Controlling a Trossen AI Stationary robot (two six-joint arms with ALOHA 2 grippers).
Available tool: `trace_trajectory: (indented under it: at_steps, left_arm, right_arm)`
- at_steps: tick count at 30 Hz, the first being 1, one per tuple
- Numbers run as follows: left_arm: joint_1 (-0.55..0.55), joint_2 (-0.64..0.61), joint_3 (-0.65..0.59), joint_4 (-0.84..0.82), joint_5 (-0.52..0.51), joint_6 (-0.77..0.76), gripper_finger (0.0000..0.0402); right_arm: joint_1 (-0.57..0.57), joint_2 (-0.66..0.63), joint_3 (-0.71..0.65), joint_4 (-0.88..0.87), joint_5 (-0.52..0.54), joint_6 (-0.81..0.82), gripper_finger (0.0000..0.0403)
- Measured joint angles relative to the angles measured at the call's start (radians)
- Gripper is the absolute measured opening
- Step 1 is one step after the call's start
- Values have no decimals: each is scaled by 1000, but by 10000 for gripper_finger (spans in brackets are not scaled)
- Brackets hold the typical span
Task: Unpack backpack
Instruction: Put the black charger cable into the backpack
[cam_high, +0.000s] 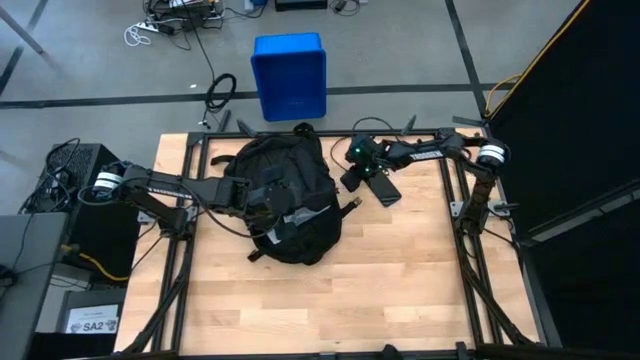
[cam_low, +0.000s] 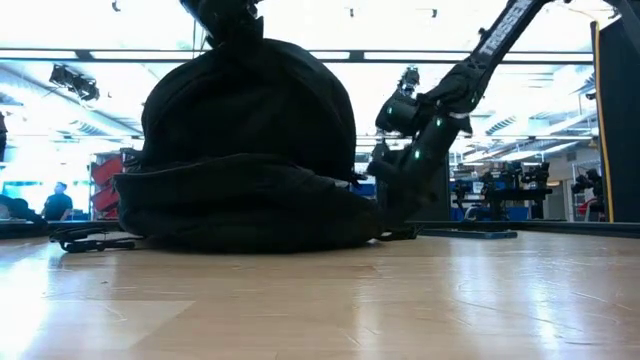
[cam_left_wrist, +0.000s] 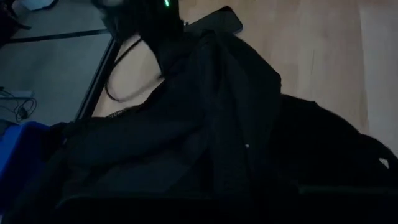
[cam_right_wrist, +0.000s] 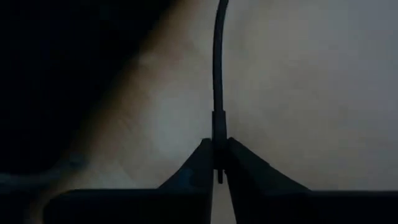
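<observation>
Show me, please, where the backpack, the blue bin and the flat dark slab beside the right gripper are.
backpack (cam_high: 285, 200): high view, middle of its upper face.
blue bin (cam_high: 289, 75): high view, centre of its top.
flat dark slab (cam_high: 386, 189): high view, its middle.

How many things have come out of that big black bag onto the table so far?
1: a flat dark slab lies on the wood beside the backpack, near the right gripper. More may be hidden behind or inside the bag.
</observation>
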Motion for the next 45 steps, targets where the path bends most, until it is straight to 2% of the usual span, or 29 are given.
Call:
trace_trajectory:
  at_steps: [6, 10, 15, 20, 24, 29, 36, 45]
  left_arm:
    - [0, 0, 0, -24, -7, -3, 0]
    - [0, 0, 0, -24, -39, -6, 0]
    - [1, 0, 0, -26, -61, -12, 0]
    - [1, 0, 0, -19, -69, -14, 0]
    - [1, 0, 0, -5, -83, -33, 0]
    - [1, 1, 20, 22, -87, -44, 0]
    - [-3, 2, 112, 23, -87, -59, 0]
    - [-25, 2, 204, 20, -86, -51, 0]
  right_arm:
    - [100, -194, 3, -97, 134, -27, 2]
    - [195, -368, 3, -126, 229, -27, 2]
    - [404, -588, 4, -154, 412, -20, 1]
    - [629, -716, 4, -145, 469, -37, 1]
    - [779, -732, 4, -95, 444, -55, 0]
    - [878, -697, 4, -30, 349, -54, 0]
    - [892, -628, 4, -1, 210, -32, 0]
    - [889, -581, 4, 4, 128, -36, 0]
